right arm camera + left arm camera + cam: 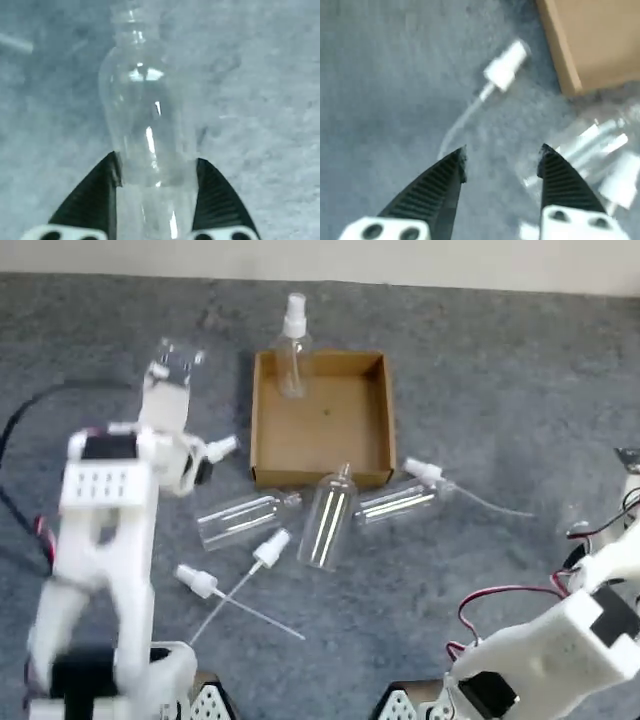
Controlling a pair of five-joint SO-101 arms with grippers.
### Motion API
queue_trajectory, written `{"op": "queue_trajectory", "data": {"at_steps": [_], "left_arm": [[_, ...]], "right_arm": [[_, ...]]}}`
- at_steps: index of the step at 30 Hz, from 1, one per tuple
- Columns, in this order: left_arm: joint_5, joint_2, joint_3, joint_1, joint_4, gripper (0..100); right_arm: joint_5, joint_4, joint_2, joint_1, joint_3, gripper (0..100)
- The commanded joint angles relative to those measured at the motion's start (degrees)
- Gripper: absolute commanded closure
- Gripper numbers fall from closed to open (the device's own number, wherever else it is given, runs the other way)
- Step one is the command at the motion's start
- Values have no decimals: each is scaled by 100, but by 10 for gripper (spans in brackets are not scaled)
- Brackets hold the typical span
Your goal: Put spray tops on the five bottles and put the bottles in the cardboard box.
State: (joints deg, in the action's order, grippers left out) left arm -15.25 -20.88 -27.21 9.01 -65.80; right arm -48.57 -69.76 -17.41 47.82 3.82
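Observation:
The cardboard box (268,430) lies open at the table's middle back, and one capped bottle (292,358) leans in its far left corner. In front of the box lie three uncapped bottles (245,518) (328,520), the right one with a loose spray top beside it. My left gripper (502,160) hangs open over the carpet, just short of a loose spray top (506,70) by the box's near left corner (567,75). That gripper (198,468) is beside this top (222,448). My right gripper (156,172) is shut on a clear uncapped bottle (145,110), its fingers (102,190) against both sides.
Two more loose spray tops (270,548) (198,582) with long dip tubes lie crossed in front of the lying bottles. Grey carpet covers the table. The right arm (560,640) stands at the front right, with red wires beside it.

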Motion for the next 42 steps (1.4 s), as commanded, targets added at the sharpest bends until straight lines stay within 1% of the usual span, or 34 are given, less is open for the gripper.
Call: {"op": "queue_trajectory", "data": {"at_steps": [1, 6, 10, 13, 15, 19, 21, 23, 26, 31, 34, 38, 42], "left_arm": [[-756, 1780, 2105, -4, -290, 819], [-1407, 3591, 4057, -84, -800, 819], [-1767, 4796, 5147, -303, -1213, 819], [-1908, 5464, 5666, -435, -1301, 819], [-1925, 5798, 5912, -488, -1301, 819], [-1925, 6281, 6229, -479, -1292, 819], [-1925, 6448, 6290, -453, -1275, 826], [-1925, 6545, 6290, -453, -1266, 878], [-1908, 6580, 6290, -453, -1310, 999], [-1864, 6378, 6536, -233, -1881, 997], [-1415, 6009, 6844, -40, -2321, 997], [-1310, 5332, 7090, 101, -2971, 997], [-800, 4567, 7073, 207, -3455, 997]], "right_arm": [[378, 136, -295, 189, -576, 994], [378, 127, -409, 119, -681, 991], [378, 101, -409, 40, -690, 991], [360, -295, -409, -136, -699, 991], [202, -532, -409, -233, -716, 991], [123, -629, -409, -286, -716, 990], [105, -629, -409, -286, -716, 965], [105, -637, -409, -286, -708, 923], [97, -664, -409, -277, -708, 882], [97, -673, -409, -242, -725, 878], [114, -716, -391, -277, -725, 875], [132, -1103, -400, -435, -1015, 875], [141, -1393, -400, -523, -1332, 874]]}}
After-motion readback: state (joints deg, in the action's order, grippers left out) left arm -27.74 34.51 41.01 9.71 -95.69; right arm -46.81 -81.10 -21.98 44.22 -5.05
